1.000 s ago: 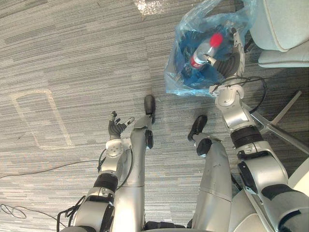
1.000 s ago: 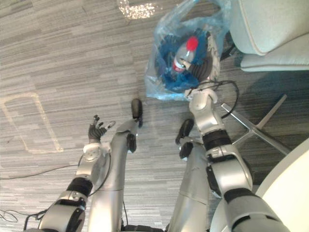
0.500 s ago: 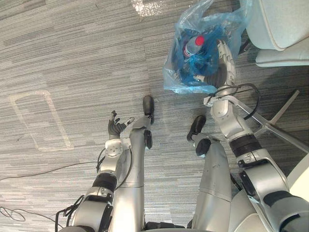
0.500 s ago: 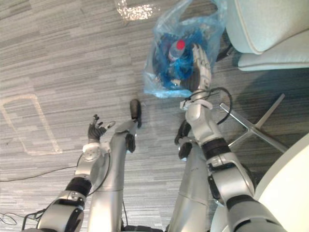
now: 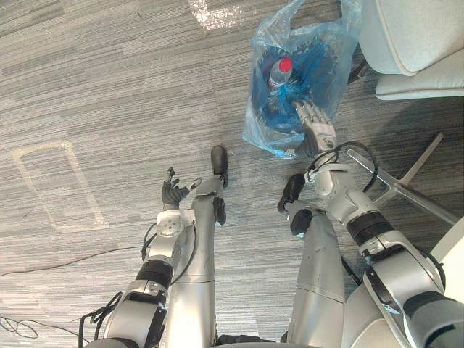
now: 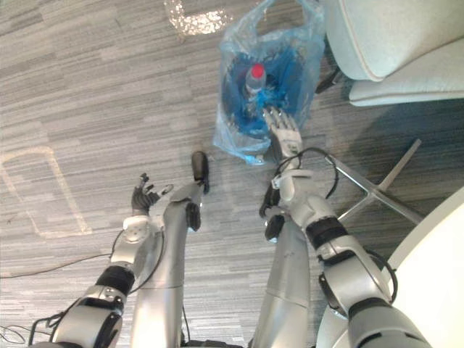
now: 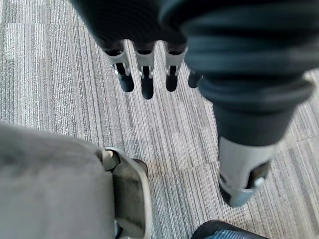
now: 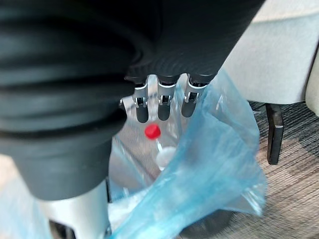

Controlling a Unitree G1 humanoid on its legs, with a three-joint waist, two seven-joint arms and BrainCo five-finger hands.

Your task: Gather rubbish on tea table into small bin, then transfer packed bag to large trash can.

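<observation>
Two hands appear above a grey striped carpet [image 5: 109, 87]. The right hand [image 5: 313, 125] reaches forward to the near side of the blue translucent bag [image 5: 335, 54], its fingers straight and slightly apart, clamped on nothing; whether the fingertips touch the film cannot be told. The bag stands on the carpet with its mouth open upward, lining the small bin [image 6: 232, 80], whose dark rim shows through the plastic. Inside lie crumpled blue rubbish and a bottle [image 5: 279, 76] standing roughly upright, its red cap [image 8: 152, 131] just beyond the right hand's fingertips. Any print on the bottle is too small to read. The left hand [image 5: 172, 193] hangs over bare carpet, well apart from the bag, with fingers relaxed and spread, holding nothing. A pale upholstered chair [image 5: 413, 36] stands just beside the bag on the robot's right, and its metal legs [image 5: 417, 163] splay across the floor near the right forearm. A rectangular tape outline [image 5: 88, 185] marks the carpet on the left. A white table edge [image 6: 435, 246] cuts the lower right corner of the head views.
</observation>
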